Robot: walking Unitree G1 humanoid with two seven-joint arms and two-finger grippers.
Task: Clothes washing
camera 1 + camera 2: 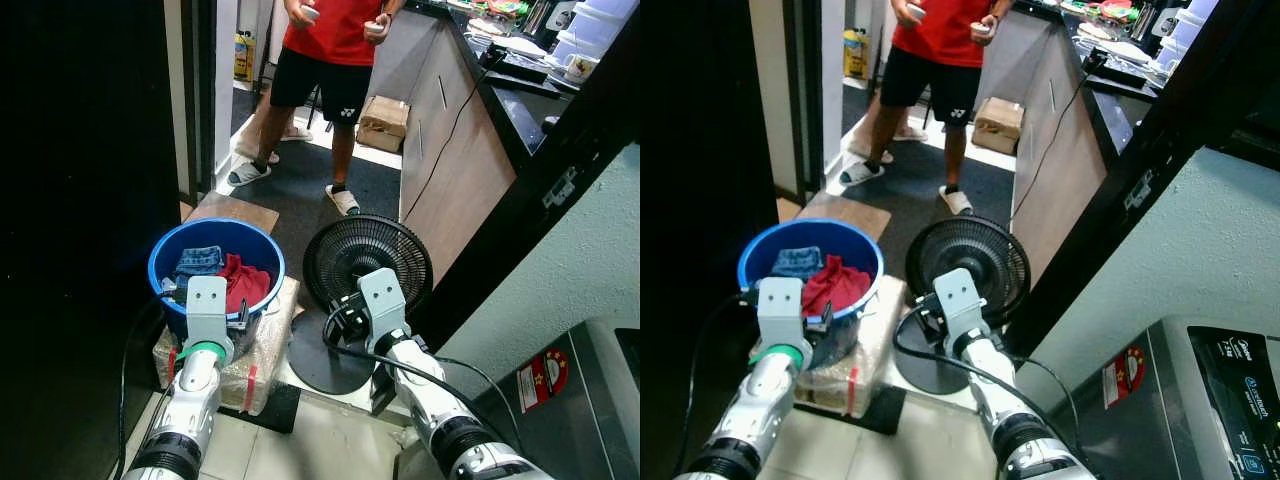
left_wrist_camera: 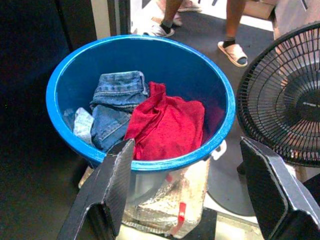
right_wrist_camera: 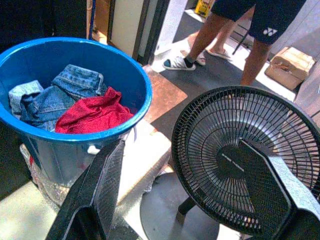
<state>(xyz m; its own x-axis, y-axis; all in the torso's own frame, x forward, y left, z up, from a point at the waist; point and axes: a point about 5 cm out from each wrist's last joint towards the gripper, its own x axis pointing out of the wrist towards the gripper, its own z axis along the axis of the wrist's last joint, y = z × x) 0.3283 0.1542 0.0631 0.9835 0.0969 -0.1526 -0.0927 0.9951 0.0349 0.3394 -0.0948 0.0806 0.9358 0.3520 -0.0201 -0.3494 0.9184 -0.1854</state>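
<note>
The blue tub [image 1: 216, 262] sits left of centre in my head view on a plastic-wrapped block [image 1: 262, 352], holding a red garment [image 2: 167, 127] beside folded jeans [image 2: 115, 102], with a black floor fan [image 1: 367, 262] just to its right and a person [image 1: 325, 40] standing at the top of the frame. My left jaws [image 2: 187, 192] hang spread and empty just short of the tub's near rim, and my right jaws [image 3: 192, 195] are equally spread, nearer the fan. I judge the step is lifting laundry out: I should carry the left jaws over the rim, drop onto the red heap's bunched middle, and keep clear of the fan grille.

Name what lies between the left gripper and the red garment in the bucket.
Just the blue bucket's near rim: in the left wrist view, the open left gripper hovers before it, with the red garment just behind.
</note>
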